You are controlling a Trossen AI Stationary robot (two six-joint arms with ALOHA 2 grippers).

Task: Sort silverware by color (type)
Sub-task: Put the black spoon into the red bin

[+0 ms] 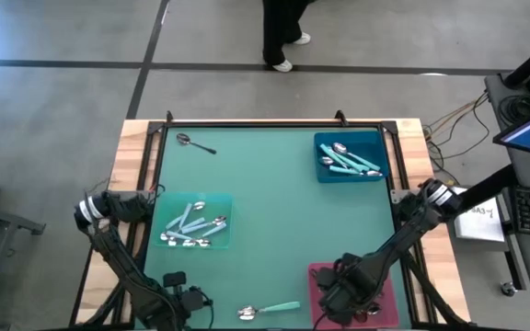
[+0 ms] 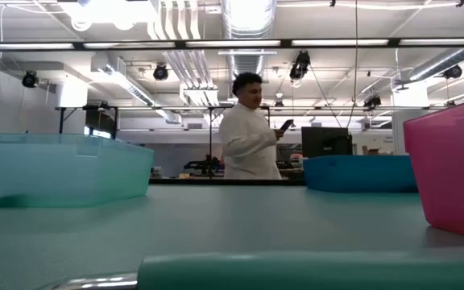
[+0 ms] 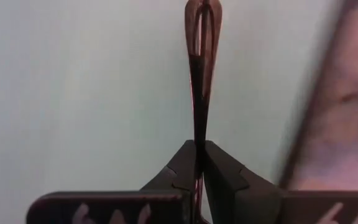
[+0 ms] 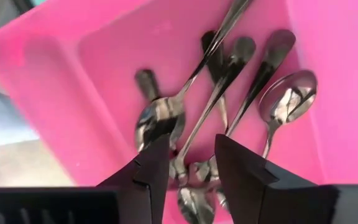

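A: Starting at the left, where did we have the left hand?

B: Low at the near edge of the tabletop. We had it pressed together, pinching a thin dark spoon handle edge-on between its fingers; the handle ran straight out ahead of the hand. Just beside it lay the teal-handled spoon, bowl toward that hand.

A: And the other spoons on that side?

B: We saw a cluster of pale-handled spoons in the light teal tray, and one dark spoon alone near the far edge.

A: Further right?

B: Spoons in the blue tray at the far right corner. We held the right hand above the pink tray, fingers spread apart, gripping nothing. The all-metal spoons lay heaped in that tray directly beyond its fingertips.
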